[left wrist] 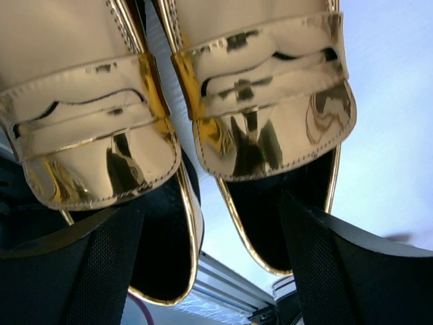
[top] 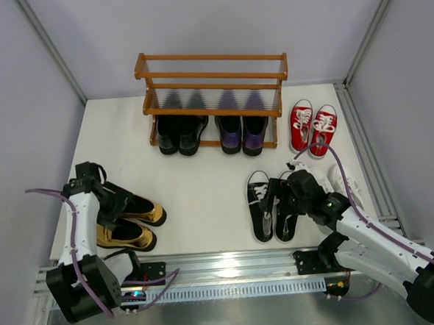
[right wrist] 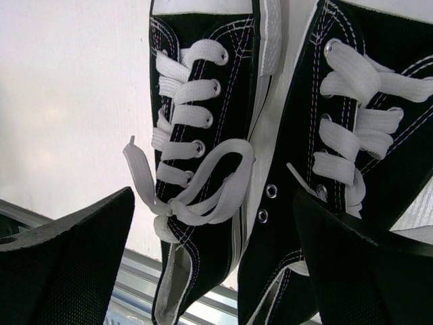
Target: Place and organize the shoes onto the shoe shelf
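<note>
The shoe shelf [top: 212, 78] stands at the back of the table. Glossy black dress shoes [top: 178, 134] and purple loafers [top: 242, 131] sit on its bottom tier. The gold loafers [top: 141, 210] lie at the front left. My left gripper [top: 109, 202] is open over the front of their openings. In the left wrist view the gripper [left wrist: 213, 271] straddles the openings of both loafers [left wrist: 264, 122]. The black-and-white sneakers [top: 262, 204] lie at the front right. My right gripper [top: 292, 191] is open over them, and the right wrist view shows only the left sneaker between the gripper's [right wrist: 216, 264] fingers.
Red sneakers with white toes [top: 312, 127] stand on the table right of the shelf. White sneakers [top: 345, 184] lie at the right edge, partly hidden by my right arm. The shelf's upper tiers hold nothing. A metal rail [top: 230, 261] runs along the near edge.
</note>
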Tool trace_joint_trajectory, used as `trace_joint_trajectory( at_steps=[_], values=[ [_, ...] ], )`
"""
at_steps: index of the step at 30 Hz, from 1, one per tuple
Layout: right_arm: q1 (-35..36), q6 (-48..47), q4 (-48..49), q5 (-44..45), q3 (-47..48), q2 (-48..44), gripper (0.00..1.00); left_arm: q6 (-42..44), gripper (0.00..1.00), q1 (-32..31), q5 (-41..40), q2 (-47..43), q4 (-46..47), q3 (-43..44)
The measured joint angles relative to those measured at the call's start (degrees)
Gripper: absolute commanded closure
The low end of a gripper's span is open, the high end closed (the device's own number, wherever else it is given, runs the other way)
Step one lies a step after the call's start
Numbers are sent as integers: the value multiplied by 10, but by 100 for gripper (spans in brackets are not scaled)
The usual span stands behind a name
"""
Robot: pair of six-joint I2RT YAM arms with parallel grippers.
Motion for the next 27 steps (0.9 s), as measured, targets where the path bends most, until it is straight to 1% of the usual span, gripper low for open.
trace_joint_trajectory(
  at_steps=[1,4,5,7,8,10,11,16,18,21,27],
  values=[
    [0,0,0,0,0,0,0,-3,23,0,-3,12,9,0],
    [0,0,0,0,0,1,0,-12,32,-2,-2,45,19,-2],
    [0,0,0,0,0,3,0,-15,38,-2,-3,57,21,-5],
    [0,0,0,0,0,4,0,-17,45,-3,-4,76,29,-12],
    [0,0,0,0,0,3,0,-16,58,-4,-2,86,30,-16],
    [0,0,0,1,0,3,0,-16,75,-7,0,103,40,-27],
    [0,0,0,1,0,3,0,-18,99,-9,1,109,44,-30],
    [0,0,0,1,0,3,0,-14,100,-32,-1,129,47,-26],
    [0,0,0,1,0,4,0,-6,100,-49,-9,148,42,-10],
    [0,0,0,2,0,4,0,18,100,-88,-36,193,23,31],
    [0,0,-5,5,5,8,0,100,100,-137,-61,253,42,122]
  ],
)
